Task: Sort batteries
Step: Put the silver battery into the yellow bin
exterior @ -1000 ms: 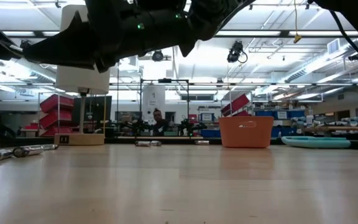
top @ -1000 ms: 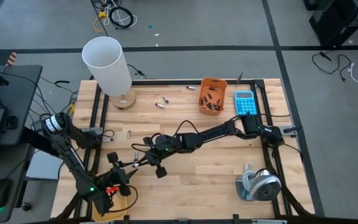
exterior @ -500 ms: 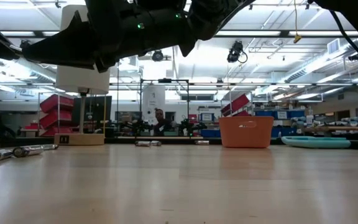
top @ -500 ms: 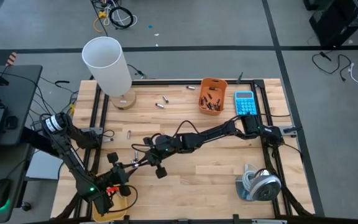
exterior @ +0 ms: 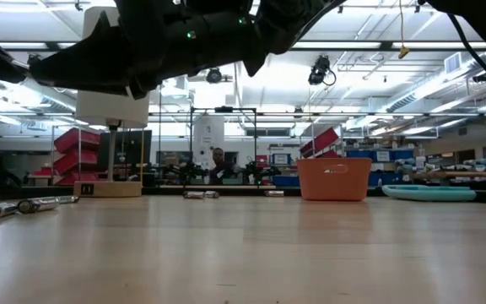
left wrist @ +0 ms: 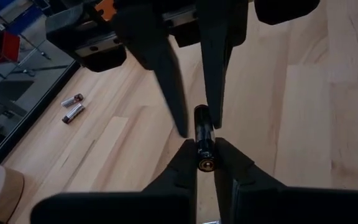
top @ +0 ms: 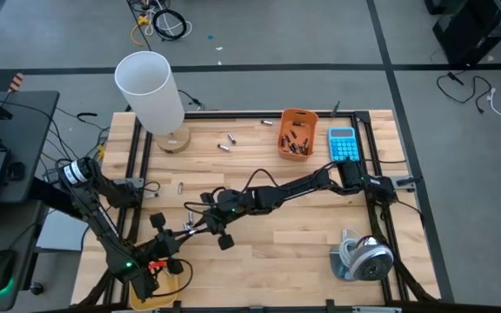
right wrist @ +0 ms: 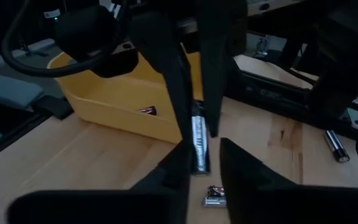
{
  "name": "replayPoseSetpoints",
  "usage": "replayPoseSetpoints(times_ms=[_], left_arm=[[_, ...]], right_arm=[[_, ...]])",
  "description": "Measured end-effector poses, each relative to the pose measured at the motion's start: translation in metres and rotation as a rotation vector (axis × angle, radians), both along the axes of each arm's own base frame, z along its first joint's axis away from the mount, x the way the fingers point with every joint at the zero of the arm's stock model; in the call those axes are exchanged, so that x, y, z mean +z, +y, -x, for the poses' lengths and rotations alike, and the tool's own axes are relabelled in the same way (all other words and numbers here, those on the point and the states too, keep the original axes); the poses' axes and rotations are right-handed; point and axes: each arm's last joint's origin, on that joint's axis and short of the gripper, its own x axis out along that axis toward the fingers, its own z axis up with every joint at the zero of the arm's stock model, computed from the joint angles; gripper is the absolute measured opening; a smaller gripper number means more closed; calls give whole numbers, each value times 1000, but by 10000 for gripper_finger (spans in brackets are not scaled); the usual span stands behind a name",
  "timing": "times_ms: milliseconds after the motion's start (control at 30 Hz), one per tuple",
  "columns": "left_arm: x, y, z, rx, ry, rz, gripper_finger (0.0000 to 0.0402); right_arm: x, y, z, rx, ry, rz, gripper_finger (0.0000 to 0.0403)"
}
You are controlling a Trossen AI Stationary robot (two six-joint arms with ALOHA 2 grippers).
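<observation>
Meeting above the desk's front-left area, we see 1 dark battery (left wrist: 203,138) clamped by the left end effector (left wrist: 204,163), the right end effector (right wrist: 199,163) parted around it.

Near the table's (top: 320,248) front left, the left gripper (top: 183,233) and right gripper (top: 200,226) meet on one battery (left wrist: 203,135). A bin (top: 297,132) and calculator (top: 344,143) sit far right.
</observation>
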Motion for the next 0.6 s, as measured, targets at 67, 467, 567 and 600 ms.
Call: replayPoseSetpoints(times_ms=[67,467,567,600], left_arm=[[2,-1,-1,1,7,8,20],[39,-10,-3,13,136,11,19],[54,-15,-2,-7,218,27,19],[60,-16,-2,-10,242,38,19]], right_arm=[[0,0,0,-4,5,-12,96],[-9,-10,3,-34,117,-23,144],[-11,-15,5,-45,165,-18,143],[-11,-16,5,-48,178,-17,143]])
